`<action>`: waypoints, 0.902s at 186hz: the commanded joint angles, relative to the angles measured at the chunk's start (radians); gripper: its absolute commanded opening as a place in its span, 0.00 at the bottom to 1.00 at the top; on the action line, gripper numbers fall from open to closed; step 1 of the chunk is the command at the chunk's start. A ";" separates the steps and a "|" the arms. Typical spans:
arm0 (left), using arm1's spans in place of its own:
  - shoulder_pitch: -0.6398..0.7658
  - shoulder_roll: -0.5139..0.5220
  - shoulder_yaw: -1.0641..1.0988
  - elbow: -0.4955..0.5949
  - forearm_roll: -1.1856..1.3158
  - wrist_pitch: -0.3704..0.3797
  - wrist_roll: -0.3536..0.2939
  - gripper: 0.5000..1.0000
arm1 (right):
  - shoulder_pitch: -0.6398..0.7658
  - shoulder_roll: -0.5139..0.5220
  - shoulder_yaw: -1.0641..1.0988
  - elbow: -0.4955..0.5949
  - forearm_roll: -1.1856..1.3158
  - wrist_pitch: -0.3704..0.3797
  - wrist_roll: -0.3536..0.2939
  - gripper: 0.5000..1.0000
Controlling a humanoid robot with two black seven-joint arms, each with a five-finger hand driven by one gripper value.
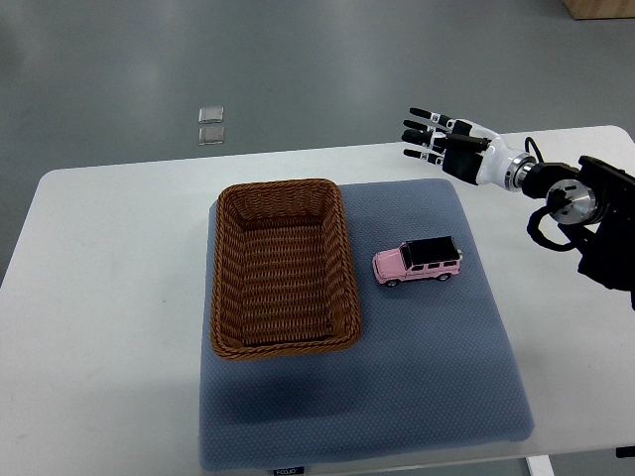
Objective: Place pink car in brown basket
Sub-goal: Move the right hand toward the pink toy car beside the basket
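A brown wicker basket [285, 268] sits empty at the left side of a blue-grey mat [437, 367] on a white table [99, 297], its woven floor bare and its long sides running away from the robot. Just beside the basket's right rim, but not touching it, the pink car [418, 262] with a black roof stands on its wheels on the mat, lying crosswise with one end turned toward the basket. Farther right and toward the table's far edge, the robot's right hand [442, 142] hovers well apart from the car, fingers extended and spread, holding nothing; its arm enters from the right edge. The left arm does not show. The reach appears not yet begun, so the step in hand is judged to be the approach and grasp. To do it well, the hand would likely need to come down over the car's roof and close across its narrow width, fingers on the two long sides, since the wheels could let it roll if it is pushed from an end. Once lifted, the car needs to clear the basket's raised rim before being lowered into the open middle. Two small clear squares [210, 126] lie on the grey floor beyond the table, well away from the work.
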 commanded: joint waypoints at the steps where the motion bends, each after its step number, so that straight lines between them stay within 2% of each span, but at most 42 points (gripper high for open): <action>1: 0.000 0.000 0.000 0.000 0.000 0.004 0.000 1.00 | -0.004 0.001 0.001 0.000 0.000 0.020 0.003 0.85; 32: 0.000 0.000 0.000 0.000 0.000 0.007 0.000 1.00 | -0.002 -0.001 -0.010 0.000 -0.002 0.071 0.011 0.85; 92: -0.006 0.000 0.000 -0.003 0.000 0.007 0.000 1.00 | 0.002 -0.007 -0.011 0.000 -0.115 0.071 0.017 0.85; 121: -0.006 0.000 -0.002 -0.003 0.000 0.007 0.000 1.00 | 0.013 -0.016 -0.014 0.000 -0.221 0.071 0.049 0.85; 147: -0.006 0.000 -0.002 -0.003 0.002 0.007 0.000 1.00 | 0.028 -0.021 -0.016 0.002 -0.388 0.071 0.104 0.85; 168: -0.006 0.000 0.000 -0.003 0.000 0.007 0.000 1.00 | 0.034 -0.024 -0.016 0.014 -0.581 0.071 0.201 0.85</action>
